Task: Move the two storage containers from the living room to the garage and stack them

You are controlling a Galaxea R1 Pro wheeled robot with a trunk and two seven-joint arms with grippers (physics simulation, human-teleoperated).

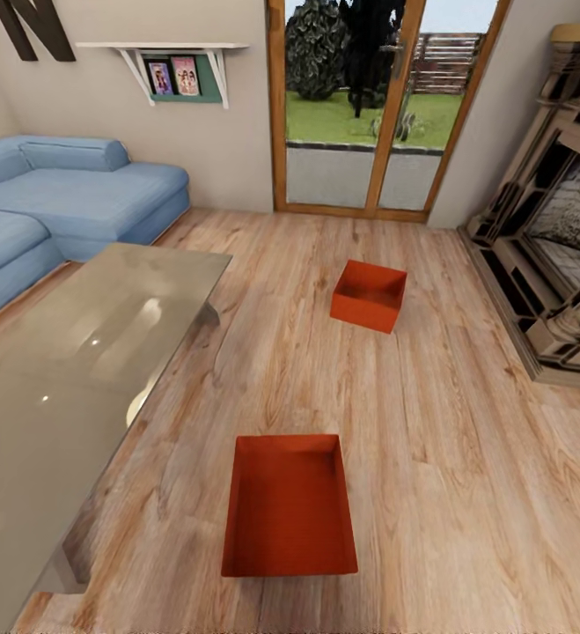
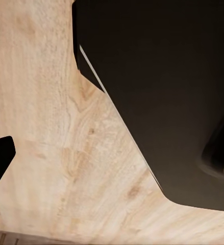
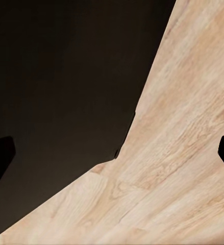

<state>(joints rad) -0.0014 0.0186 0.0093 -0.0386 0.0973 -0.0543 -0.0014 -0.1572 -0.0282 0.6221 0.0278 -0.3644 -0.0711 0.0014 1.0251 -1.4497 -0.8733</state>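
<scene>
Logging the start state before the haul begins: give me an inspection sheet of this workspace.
Surface: light wood-plank floor, living room.
Job's things: near storage container and far storage container, both open-topped, empty, apart on the planks.
Clutter: nothing seen on the floor; glass coffee table beside the near container.
Grippers: dark finger tips at the wrist views' edges, nothing between them; open or shut cannot be told.
Cables: nothing seen.
Surroundings: blue sofa, glass garden doors, brick fireplace, wall shelf.
</scene>
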